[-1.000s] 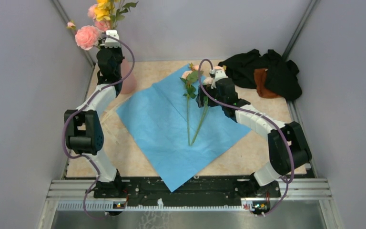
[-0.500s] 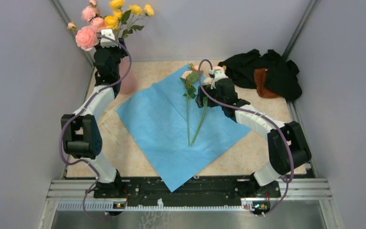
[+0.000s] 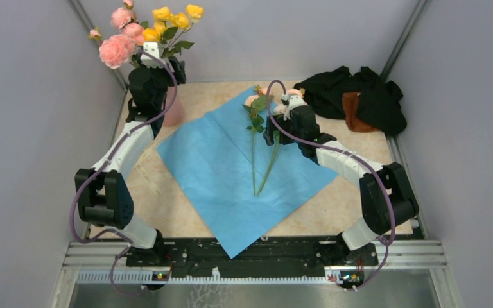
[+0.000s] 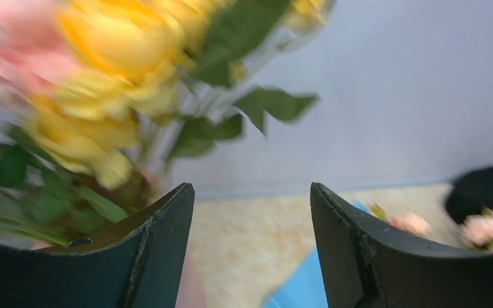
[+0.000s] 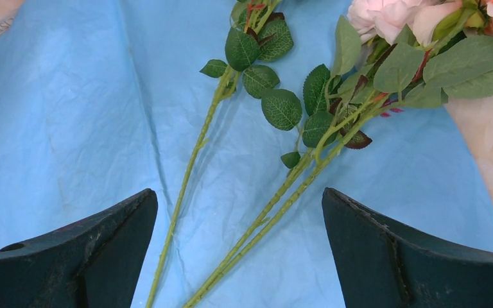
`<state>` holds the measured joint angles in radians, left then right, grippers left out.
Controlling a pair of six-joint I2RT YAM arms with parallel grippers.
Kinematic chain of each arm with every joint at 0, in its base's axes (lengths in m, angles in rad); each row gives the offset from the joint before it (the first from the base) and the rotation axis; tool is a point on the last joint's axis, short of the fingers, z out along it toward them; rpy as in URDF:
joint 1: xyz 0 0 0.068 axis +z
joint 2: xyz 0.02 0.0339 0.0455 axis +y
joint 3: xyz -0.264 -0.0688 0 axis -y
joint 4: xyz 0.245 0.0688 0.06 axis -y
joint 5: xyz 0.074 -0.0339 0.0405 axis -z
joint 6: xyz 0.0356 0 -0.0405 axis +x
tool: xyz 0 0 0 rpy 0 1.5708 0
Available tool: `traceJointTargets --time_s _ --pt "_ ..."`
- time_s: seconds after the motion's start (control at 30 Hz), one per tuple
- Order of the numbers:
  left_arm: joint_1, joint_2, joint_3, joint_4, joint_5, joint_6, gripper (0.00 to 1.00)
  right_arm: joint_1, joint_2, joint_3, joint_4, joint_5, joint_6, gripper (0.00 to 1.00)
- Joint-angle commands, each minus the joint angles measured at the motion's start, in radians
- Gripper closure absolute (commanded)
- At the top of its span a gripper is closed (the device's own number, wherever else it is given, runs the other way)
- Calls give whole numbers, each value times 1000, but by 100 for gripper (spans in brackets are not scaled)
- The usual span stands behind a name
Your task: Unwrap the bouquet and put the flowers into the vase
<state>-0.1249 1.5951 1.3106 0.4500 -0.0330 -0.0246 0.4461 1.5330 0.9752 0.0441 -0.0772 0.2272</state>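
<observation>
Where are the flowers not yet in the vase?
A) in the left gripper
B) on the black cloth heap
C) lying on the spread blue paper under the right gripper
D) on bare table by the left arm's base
C: the flowers lie flat on the blue paper, below the open right gripper; the left gripper is open and empty.

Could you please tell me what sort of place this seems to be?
Probably a lab robot test cell: plain grey walls box in a small table, two arms are bolted to a metal rail, and flowers lie staged on blue wrapping paper.
</observation>
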Motion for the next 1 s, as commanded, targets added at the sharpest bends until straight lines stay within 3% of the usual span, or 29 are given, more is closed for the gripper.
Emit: traceJointTargets --time_s 0.0,0.17,0.43,0.6,0.8,0.97 --pt "-74 -33 -74 -122 64 -109 27 -11 1 18 44 -6 -14 2" --pt "-130 2 -49 -305 147 -173 21 -10 -6 20 38 7 -17 2" --pt "-205 199 168 -670 338 -210 27 -10 -52 21 23 44 -11 2" --pt "-282 305 205 -699 370 -210 28 -14 -118 -6 42 73 -1 2" --pt "-323 386 196 -640 540 -265 28 -21 -134 -12 29 99 -11 2" --pt "-350 453 209 -668 506 -268 28 -22 -139 -13 30 93 -11 2"
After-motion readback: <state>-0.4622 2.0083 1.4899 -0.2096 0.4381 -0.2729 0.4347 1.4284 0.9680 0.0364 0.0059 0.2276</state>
